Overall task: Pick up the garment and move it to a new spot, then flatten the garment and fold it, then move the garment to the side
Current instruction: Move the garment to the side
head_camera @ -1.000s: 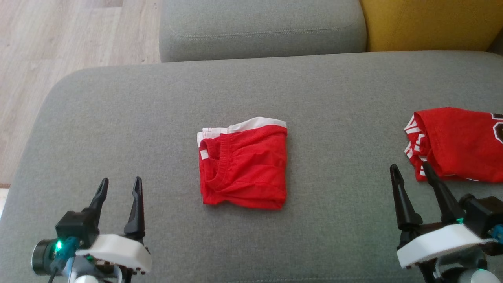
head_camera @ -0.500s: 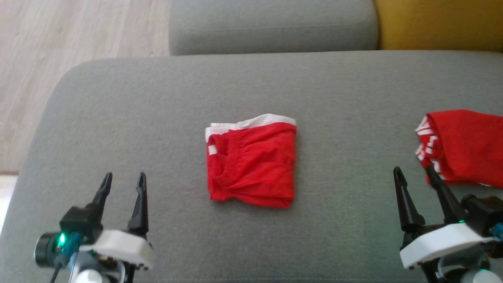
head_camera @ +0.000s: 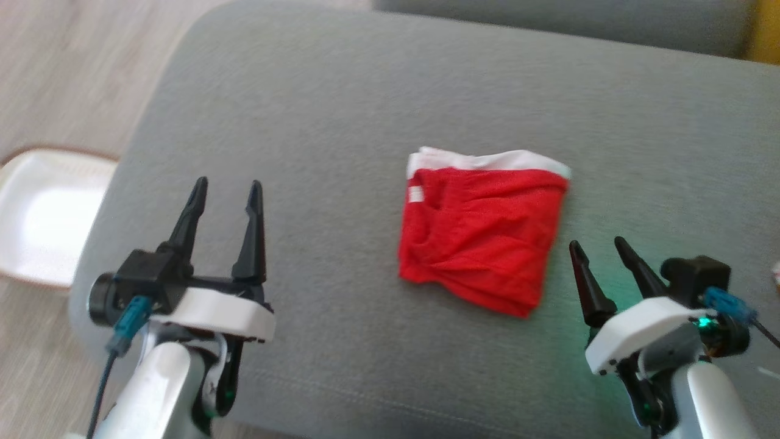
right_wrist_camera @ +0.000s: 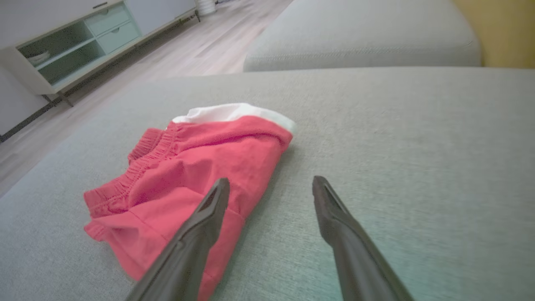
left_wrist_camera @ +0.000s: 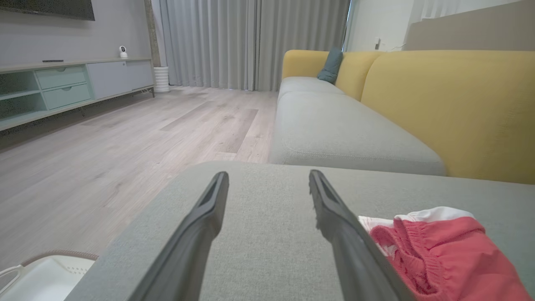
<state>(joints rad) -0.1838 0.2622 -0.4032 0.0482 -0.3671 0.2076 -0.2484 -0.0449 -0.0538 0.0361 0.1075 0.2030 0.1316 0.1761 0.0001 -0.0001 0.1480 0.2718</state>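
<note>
Nearest the robot, both arms are set low over the front of the grey seat cushion (head_camera: 341, 110), fingers pointed away from the body. The left gripper (head_camera: 228, 182) and the right gripper (head_camera: 596, 242) are spread wide, and nothing is held. Just beyond and between them, the folded red garment (head_camera: 481, 235) is laid flat, just left of the right gripper, which is judged the nearer. The left is well apart. The garment's white band is turned to the far edge.

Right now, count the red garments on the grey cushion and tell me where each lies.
1. The folded red garment lies on the cushion, left of the right tool. A small pale scrap at the head view's right edge may be another, cut off.
</note>
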